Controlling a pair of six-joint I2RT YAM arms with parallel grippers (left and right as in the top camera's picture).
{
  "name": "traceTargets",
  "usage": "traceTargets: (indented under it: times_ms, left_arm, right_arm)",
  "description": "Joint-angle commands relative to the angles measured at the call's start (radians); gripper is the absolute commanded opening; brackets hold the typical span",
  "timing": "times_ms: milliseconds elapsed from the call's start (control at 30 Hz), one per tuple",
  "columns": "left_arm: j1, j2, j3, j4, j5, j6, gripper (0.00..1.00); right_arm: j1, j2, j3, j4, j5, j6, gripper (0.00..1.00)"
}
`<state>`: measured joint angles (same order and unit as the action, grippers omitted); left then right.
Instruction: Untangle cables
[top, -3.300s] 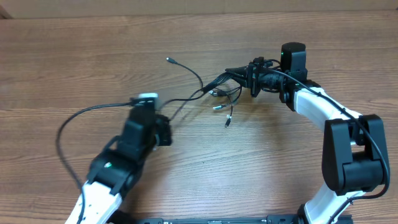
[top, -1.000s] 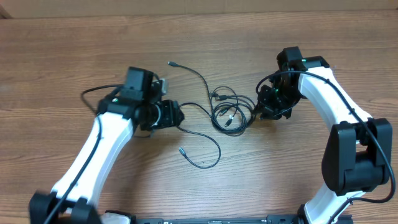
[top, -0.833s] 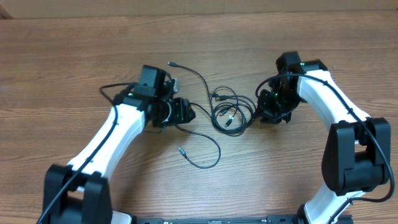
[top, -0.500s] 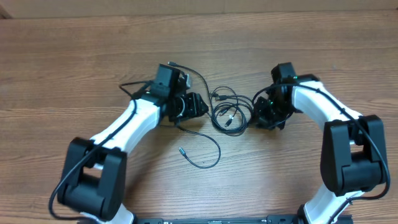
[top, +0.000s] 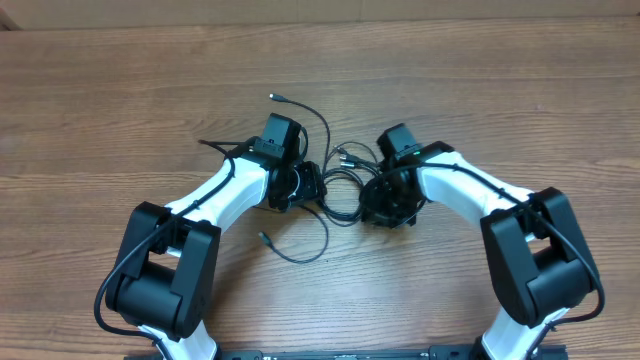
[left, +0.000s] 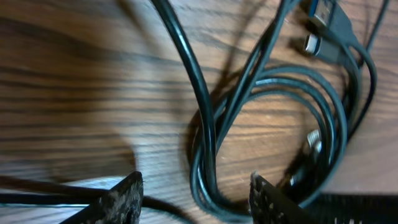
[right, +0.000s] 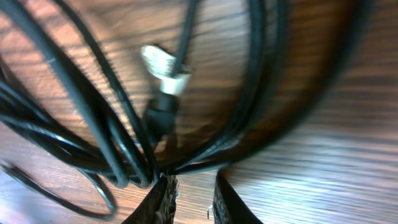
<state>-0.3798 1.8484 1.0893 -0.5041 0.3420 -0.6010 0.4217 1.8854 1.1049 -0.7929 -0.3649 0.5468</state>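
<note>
Thin black cables (top: 343, 186) lie in a bunched coil on the wooden table between both grippers. One strand runs up to a plug (top: 272, 97). Another trails down to a loose end (top: 263, 238). My left gripper (top: 312, 186) is low at the coil's left side. It stands open, and the coil's looped strands (left: 205, 174) lie between its fingertips (left: 121, 199) without being pinched. My right gripper (top: 378, 203) is at the coil's right side. Its jaws (right: 194, 198) are a narrow gap apart with bare wood between them. Strands and a silver-tipped plug (right: 163, 65) lie just past its tips.
The wooden table (top: 480, 90) stretches all around the coil. Two more connector plugs (left: 320, 31) lie at the coil's far side in the left wrist view. Both white arms (top: 215, 200) reach in from the near edge and frame the coil.
The right gripper earlier held the bundle raised; now the coil lies on the table. Both grippers closed in on it from each side, and the loose lower cable end slid left.
</note>
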Motion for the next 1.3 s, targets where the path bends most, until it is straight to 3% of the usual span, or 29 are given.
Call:
traceTargets:
  times_ms: [0, 133, 367, 433, 500, 533, 767, 867, 1000, 1133, 1267]
  left_arm:
    - [0.001, 0.010, 0.012, 0.004, -0.079, -0.009, 0.57]
    - [0.002, 0.010, 0.012, 0.014, -0.165, -0.009, 0.57]
    - [-0.002, 0.010, 0.012, 0.063, -0.195, -0.031, 0.57]
    - [-0.002, 0.011, 0.012, 0.076, -0.195, -0.048, 0.56]
    - [-0.002, 0.011, 0.012, 0.084, -0.193, -0.063, 0.54]
    - [-0.002, 0.011, 0.012, 0.086, -0.192, -0.067, 0.53]
    - [-0.019, 0.036, 0.012, 0.101, -0.195, -0.077, 0.52]
    - [-0.031, 0.058, 0.012, 0.115, -0.195, -0.076, 0.47]
    - [-0.034, 0.074, 0.012, 0.136, -0.193, -0.076, 0.25]
    - [-0.032, 0.072, 0.021, 0.143, -0.192, -0.047, 0.11]
    - [-0.033, 0.065, 0.049, 0.134, -0.180, 0.011, 0.09]
  right_arm:
    - [0.020, -0.006, -0.004, 0.006, 0.031, 0.008, 0.19]
    - [0.012, -0.006, 0.010, -0.034, 0.022, 0.007, 0.11]
    - [-0.002, -0.006, 0.149, -0.191, 0.024, -0.113, 0.13]
    - [-0.002, -0.006, 0.176, -0.200, 0.025, -0.143, 0.16]
    - [-0.003, -0.006, 0.187, -0.194, 0.025, -0.156, 0.32]
    - [-0.003, -0.006, 0.187, -0.186, 0.024, -0.156, 0.35]
    - [0.000, -0.006, 0.178, -0.177, 0.024, -0.155, 0.39]
    - [0.008, -0.006, 0.163, -0.154, 0.024, -0.155, 0.38]
    - [0.011, -0.006, 0.143, -0.120, 0.025, -0.155, 0.35]
    - [0.011, -0.006, 0.126, -0.105, 0.028, -0.151, 0.35]
    - [0.011, -0.006, 0.100, -0.086, 0.029, -0.151, 0.34]
